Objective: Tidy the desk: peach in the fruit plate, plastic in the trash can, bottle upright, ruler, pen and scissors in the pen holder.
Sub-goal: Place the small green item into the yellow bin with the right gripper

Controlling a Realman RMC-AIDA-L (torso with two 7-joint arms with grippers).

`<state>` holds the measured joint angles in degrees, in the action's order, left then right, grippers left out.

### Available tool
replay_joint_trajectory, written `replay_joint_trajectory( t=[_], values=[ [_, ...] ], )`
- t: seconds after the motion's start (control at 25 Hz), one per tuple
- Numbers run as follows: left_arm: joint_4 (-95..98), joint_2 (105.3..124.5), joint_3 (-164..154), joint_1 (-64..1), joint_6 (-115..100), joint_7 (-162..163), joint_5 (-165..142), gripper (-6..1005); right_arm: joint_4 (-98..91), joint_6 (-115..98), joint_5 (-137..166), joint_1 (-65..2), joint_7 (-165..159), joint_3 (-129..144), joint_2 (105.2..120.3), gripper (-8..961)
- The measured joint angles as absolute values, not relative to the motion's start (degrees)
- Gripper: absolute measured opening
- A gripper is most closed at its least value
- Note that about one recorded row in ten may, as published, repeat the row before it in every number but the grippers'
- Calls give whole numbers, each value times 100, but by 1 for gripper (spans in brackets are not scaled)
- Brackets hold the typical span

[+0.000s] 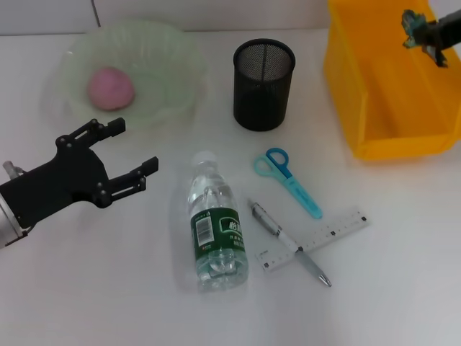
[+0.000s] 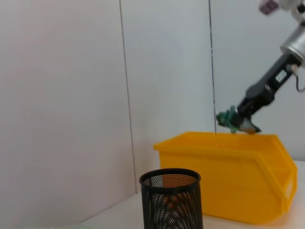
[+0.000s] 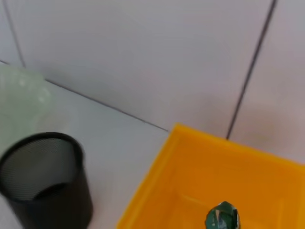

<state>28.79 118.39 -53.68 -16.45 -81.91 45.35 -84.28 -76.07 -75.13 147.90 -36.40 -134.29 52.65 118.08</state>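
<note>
plastic [image 1: 414,27], crumpled green, pinched in right gripper [image 1: 426,34] over boxy yellow bin [image 1: 374,108]; left gripper [image 1: 126,162] spread wide.

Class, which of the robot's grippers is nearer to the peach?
Left. The left gripper hovers open just in front of the plate holding the peach; the right gripper is far across the desk, over the yellow bin, holding plastic.

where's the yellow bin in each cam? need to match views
Head view: the yellow plastic bin sits at the upper right, the right hand holding a green plastic scrap above it.
Left wrist view: lower right, behind the mesh holder.
Right wrist view: lower right, seen from above, open interior showing.
Shared landmark: the black mesh pen holder, beside the bin in all three views.
</note>
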Motion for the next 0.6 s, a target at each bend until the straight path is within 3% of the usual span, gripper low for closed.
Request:
replay_joint_trajectory(
  t=[0.16,0.44,0.6],
  values=[
    [2875,11823,-5288,-1784,-8152,4926,-8450,841,-6748,-6778,14786,-3700,-13387,5280,11768,54],
    [3110,11826,-5378,-1797,-8232,5449,-8498,842,-6921,-6633,13913,-3372,-12732,5238,11900,225],
    [3690,11853,-5431,-1750,-8184,6492,-8757,842,-7071,-6689,13207,-3082,-12315,5259,11902,408]
  ],
)
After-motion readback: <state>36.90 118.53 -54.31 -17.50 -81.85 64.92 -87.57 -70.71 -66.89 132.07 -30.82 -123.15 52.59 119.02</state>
